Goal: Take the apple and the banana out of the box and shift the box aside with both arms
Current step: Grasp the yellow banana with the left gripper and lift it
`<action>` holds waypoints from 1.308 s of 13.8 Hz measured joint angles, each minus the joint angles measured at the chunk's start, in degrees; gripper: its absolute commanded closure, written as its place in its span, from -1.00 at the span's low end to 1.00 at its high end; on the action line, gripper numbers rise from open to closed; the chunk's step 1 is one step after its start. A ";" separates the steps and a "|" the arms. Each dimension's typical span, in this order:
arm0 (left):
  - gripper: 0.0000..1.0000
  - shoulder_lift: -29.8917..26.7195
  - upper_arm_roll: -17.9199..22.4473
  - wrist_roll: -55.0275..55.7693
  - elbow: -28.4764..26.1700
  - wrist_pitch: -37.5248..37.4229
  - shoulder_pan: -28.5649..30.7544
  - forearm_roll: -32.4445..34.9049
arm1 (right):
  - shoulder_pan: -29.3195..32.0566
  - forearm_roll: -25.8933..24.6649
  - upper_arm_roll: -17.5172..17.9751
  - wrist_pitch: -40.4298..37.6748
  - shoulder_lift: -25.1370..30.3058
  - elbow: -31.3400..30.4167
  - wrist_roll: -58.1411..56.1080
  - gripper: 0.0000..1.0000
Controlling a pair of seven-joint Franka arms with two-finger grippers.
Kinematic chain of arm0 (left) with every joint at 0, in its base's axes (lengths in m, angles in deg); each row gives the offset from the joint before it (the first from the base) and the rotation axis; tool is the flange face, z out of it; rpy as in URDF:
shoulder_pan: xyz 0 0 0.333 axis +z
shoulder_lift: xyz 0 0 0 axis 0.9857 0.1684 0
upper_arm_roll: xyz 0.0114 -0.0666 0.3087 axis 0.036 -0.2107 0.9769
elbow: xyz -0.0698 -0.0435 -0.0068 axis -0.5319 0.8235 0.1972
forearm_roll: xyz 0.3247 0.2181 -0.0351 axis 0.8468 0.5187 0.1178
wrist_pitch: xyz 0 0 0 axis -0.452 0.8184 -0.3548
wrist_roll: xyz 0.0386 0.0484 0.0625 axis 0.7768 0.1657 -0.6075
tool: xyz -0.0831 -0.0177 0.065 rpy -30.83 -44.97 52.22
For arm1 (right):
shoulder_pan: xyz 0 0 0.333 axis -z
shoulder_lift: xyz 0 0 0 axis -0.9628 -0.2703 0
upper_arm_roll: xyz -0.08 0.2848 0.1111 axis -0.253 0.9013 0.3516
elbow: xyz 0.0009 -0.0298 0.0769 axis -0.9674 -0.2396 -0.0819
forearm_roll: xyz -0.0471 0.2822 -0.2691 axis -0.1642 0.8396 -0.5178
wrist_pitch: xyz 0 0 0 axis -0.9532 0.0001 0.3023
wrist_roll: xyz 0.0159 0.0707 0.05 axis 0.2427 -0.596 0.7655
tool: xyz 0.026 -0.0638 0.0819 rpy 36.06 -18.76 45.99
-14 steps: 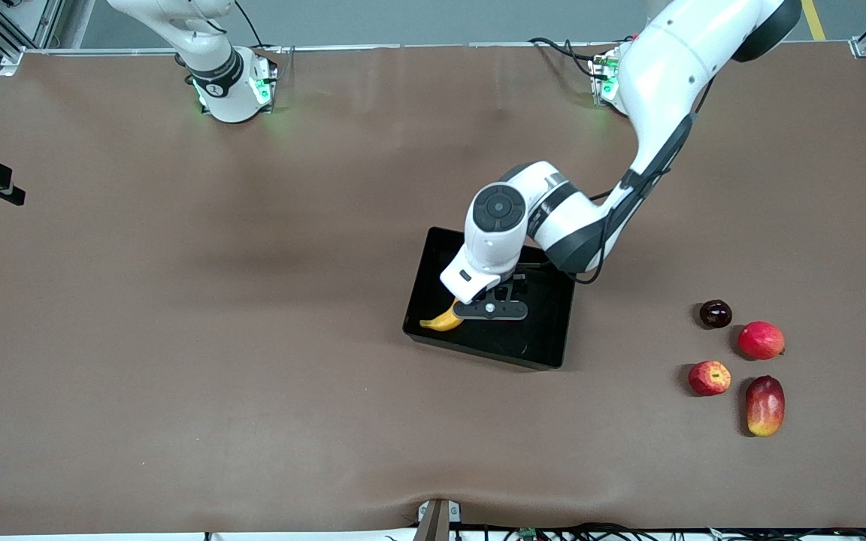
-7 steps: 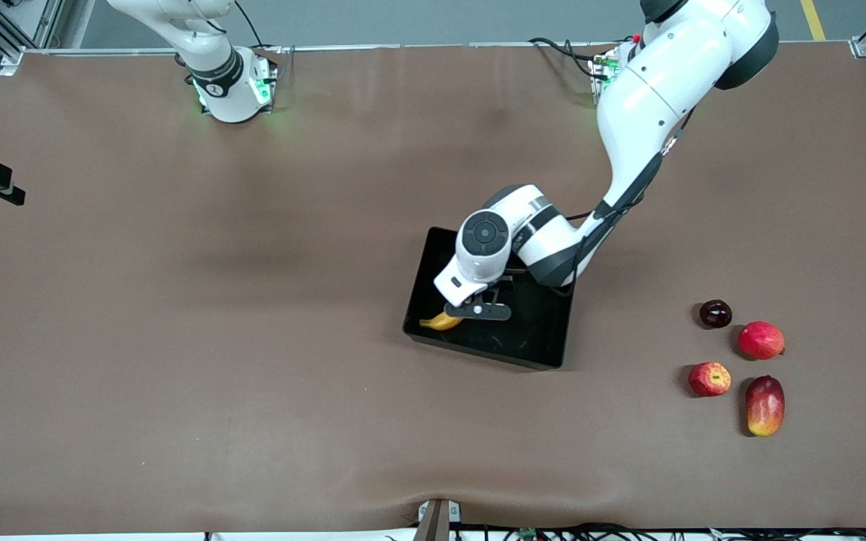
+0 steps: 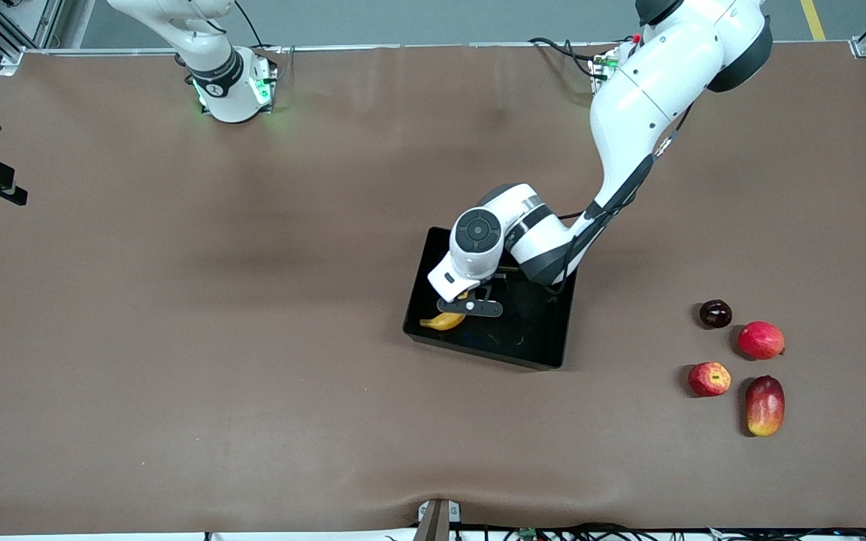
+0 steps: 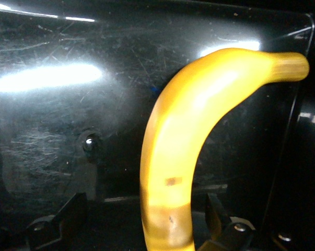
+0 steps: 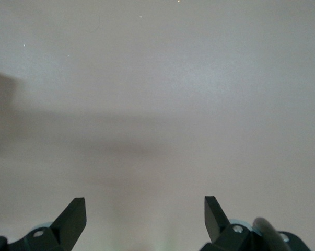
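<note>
A glossy black box [image 3: 531, 330] sits near the middle of a wide brown table [image 3: 177, 338], with bare cloth on every side of it. The left arm reaches down from its base into the box, and the left gripper [image 3: 469, 307] hangs low over the box's corner toward the right arm's end, nearer the camera. Its fingers [image 4: 68, 214] stand apart, one on each side of the banana [image 4: 183, 151] without pressing it. The banana lies on the box floor, its stem close to the box wall. The apple [image 3: 709, 378] rests on the table toward the left arm's end, well apart from the box, in a loose cluster with a plum [image 3: 715, 313], a second red fruit [image 3: 761, 340] and a mango [image 3: 764, 405]; small gaps separate all four. The right arm waits at its base, and the right gripper [image 5: 145, 217] hangs over bare table with its fingers spread wide and nothing between them.
</note>
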 measured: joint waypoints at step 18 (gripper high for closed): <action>1.00 -1.79 -0.20 -0.08 5.63 2.16 0.01 0.00 | -0.61 0.00 0.07 -0.02 0.00 0.00 -0.01 -1.00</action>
